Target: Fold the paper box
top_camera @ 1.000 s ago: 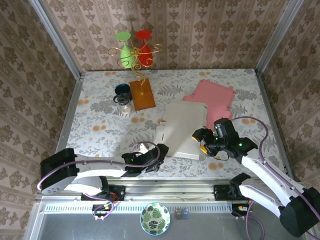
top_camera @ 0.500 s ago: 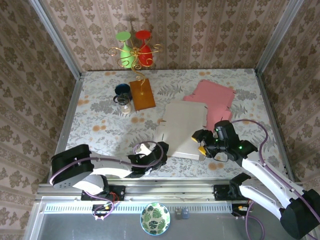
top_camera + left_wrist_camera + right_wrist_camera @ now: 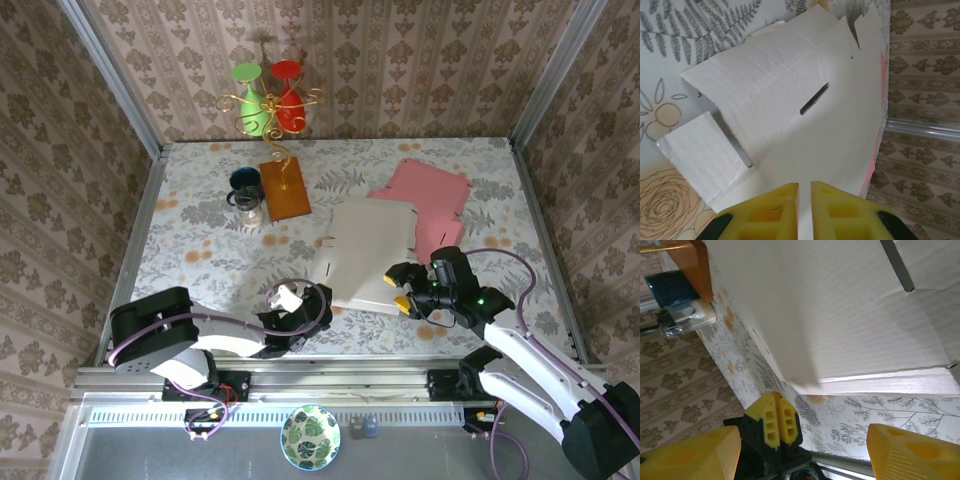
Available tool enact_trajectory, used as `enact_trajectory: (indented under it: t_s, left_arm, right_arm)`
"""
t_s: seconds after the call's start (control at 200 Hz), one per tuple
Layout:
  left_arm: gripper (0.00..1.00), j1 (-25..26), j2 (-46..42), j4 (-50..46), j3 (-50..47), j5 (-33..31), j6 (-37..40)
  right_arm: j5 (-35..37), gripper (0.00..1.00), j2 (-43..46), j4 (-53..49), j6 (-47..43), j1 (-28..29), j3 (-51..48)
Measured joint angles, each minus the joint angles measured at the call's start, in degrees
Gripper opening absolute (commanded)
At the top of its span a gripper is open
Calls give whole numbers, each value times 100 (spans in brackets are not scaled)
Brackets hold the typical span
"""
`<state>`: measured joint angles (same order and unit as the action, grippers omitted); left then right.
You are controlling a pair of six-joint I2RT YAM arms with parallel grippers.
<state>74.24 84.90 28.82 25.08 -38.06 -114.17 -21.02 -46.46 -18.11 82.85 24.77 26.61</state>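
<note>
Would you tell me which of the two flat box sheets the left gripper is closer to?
The white sheet, the one nearer the arms: the left gripper is nearly shut by its near edge, holding nothing. The pink sheet lies farther back, untouched.

We see the paper box (image 3: 365,255) as matt white card with a fine ribbed grain, the pink sheet (image 3: 432,192) as equally matt card, the board (image 3: 285,188) as smooth brown wood, the tabletop (image 3: 200,255) as smooth printed covering, and the yellow pads (image 3: 767,212) of the left gripper (image 3: 804,187) as dull cellular plastic.
</note>
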Motion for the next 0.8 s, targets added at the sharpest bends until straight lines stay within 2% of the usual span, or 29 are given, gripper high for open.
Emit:
enact_trajectory:
  t_s: [0.045,0.105,0.245,0.425,0.665,0.8]
  left_arm:
    - [15,0,0,44,0,-31,0]
    - [24,0,0,74,0,-35,-33]
    - [37,79,0,2,0,13,-308]
    - [42,173,120,-52,4,254,-437]
    - [44,273,138,-376,28,382,-474]
    - [43,271,330,-214,28,348,-479]
  right_arm:
    - [2,68,70,-2,61,-2,0]
    - [22,68,157,-4,153,-2,-2]
    - [87,69,339,15,337,-2,-142]
    - [107,70,332,-4,439,-2,-195]
    - [107,70,295,0,439,-2,-197]
    - [105,70,295,13,439,-2,-197]
